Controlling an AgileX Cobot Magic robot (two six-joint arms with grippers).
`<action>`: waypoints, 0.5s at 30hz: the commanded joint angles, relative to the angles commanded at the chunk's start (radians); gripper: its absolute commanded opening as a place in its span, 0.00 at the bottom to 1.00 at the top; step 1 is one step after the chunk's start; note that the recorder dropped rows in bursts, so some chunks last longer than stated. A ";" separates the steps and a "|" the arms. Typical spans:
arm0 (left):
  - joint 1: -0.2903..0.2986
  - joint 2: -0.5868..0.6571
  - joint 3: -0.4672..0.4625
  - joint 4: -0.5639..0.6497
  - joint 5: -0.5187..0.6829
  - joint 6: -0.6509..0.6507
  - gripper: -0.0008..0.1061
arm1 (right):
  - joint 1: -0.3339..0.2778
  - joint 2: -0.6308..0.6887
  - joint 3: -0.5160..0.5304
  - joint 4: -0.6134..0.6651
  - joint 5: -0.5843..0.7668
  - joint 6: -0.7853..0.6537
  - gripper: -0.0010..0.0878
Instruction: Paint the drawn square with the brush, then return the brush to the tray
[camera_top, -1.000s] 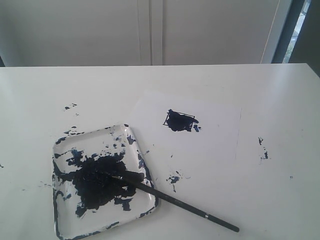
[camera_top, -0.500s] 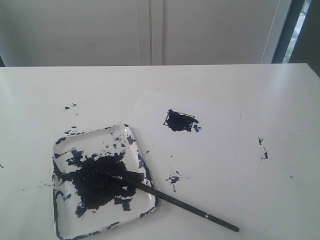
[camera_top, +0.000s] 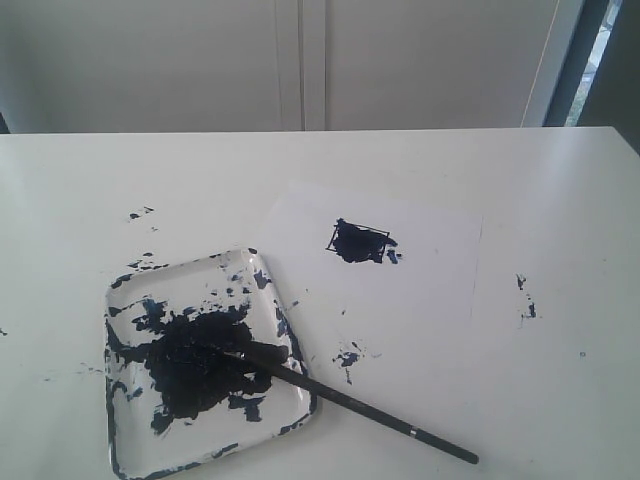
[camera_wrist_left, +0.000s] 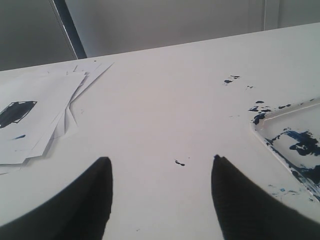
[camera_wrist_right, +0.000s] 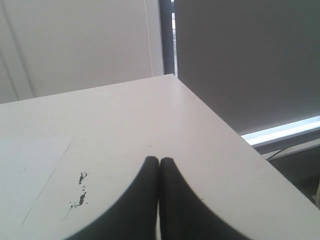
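The drawn square (camera_top: 359, 241) on the white paper (camera_top: 420, 260) is smeared dark blue-black inside, with paint spilling past its right side. The brush (camera_top: 350, 400) lies with its dark tip in the paint blotch of the tray (camera_top: 135, 285) and its handle sticking out over the tray's right rim onto the table. Neither gripper shows in the exterior view. My left gripper (camera_wrist_left: 161, 160) hangs open over bare table, with the tray's corner (camera_wrist_left: 260, 125) and the painted square (camera_wrist_left: 16, 111) off to either side. My right gripper (camera_wrist_right: 159, 161) is shut on nothing near the table's corner.
Paint splatters (camera_top: 348, 358) mark the table near the tray, at the left (camera_top: 140, 213) and at the right (camera_top: 526, 297). In the left wrist view the paper (camera_wrist_left: 45, 115) is a fanned stack of sheets. The table's edge (camera_wrist_right: 220, 125) runs close to the right gripper.
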 joint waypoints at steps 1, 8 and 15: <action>0.000 0.000 0.000 0.000 0.000 0.000 0.59 | 0.015 0.000 0.000 0.000 0.000 0.000 0.01; 0.000 0.000 0.000 0.000 0.000 0.000 0.59 | 0.125 0.000 0.000 -0.037 0.000 0.000 0.01; 0.000 0.000 0.000 0.000 0.000 0.000 0.59 | 0.220 0.000 0.000 -0.077 0.000 -0.006 0.01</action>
